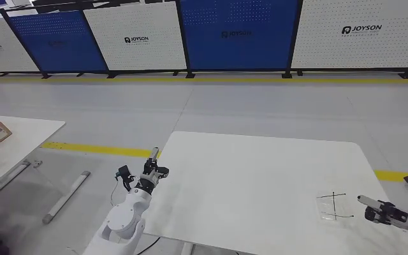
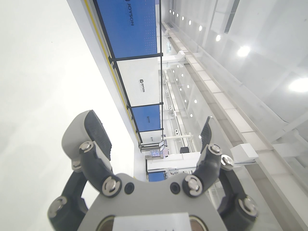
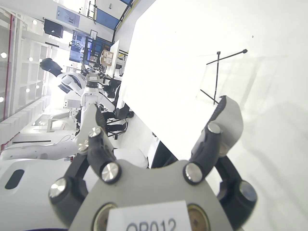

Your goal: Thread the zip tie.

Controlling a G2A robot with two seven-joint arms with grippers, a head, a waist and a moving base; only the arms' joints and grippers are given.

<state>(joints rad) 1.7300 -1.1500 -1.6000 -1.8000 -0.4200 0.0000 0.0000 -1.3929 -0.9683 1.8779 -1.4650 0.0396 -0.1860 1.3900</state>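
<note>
Zip ties crossed on table, near right tool | right tool wide, empty | left tool wide, well apart

left tool held with jaws spread wide, nothing gripped, left arm bent and angled forward, right tool likewise opened wide and empty, right arm extended low, tools kept well apart

Grey floor (yellow-striped) fronts blue-and-white pegboard panels.
</note>
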